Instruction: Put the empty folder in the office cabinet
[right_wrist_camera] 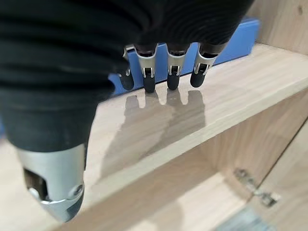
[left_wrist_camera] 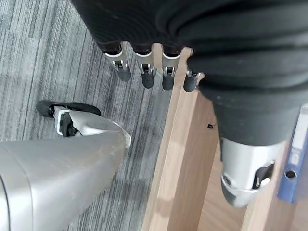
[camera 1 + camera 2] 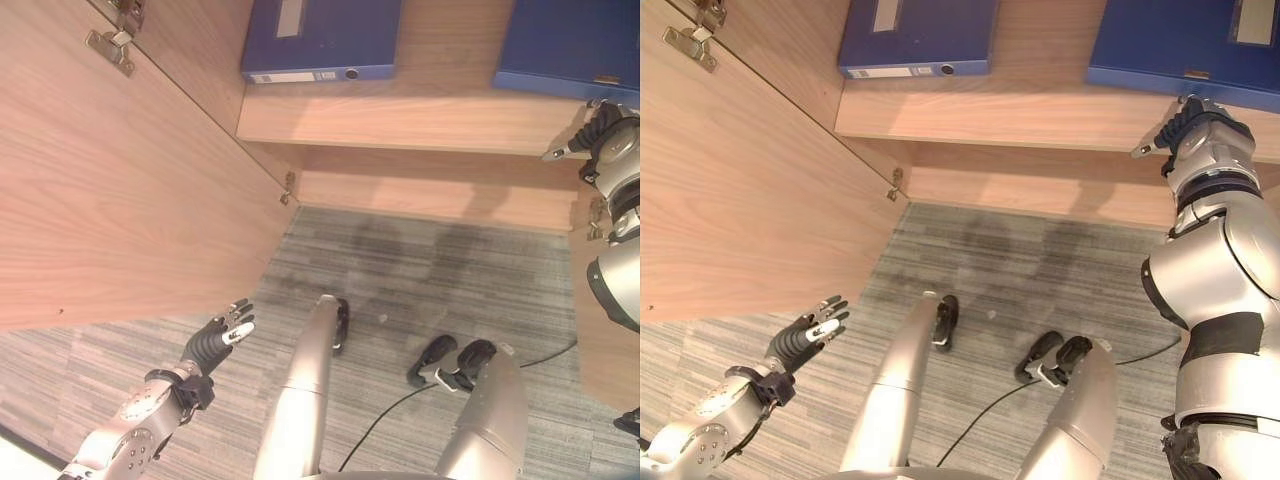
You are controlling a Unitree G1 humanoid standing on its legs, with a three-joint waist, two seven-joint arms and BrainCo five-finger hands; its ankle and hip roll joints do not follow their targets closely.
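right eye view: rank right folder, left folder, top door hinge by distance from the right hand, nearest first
1. Right folder: on the shelf, just above the right hand.
2. Left folder: same shelf, over to the robot's left.
3. Top door hinge: on the open door, far left.

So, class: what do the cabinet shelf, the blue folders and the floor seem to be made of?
Light wooden cabinet shelf: probably matt wood-grain laminate, given its even grain. Two blue folders: smooth, perhaps plastic-covered board. Grey striped floor: low-pile carpet, by its woven lines.
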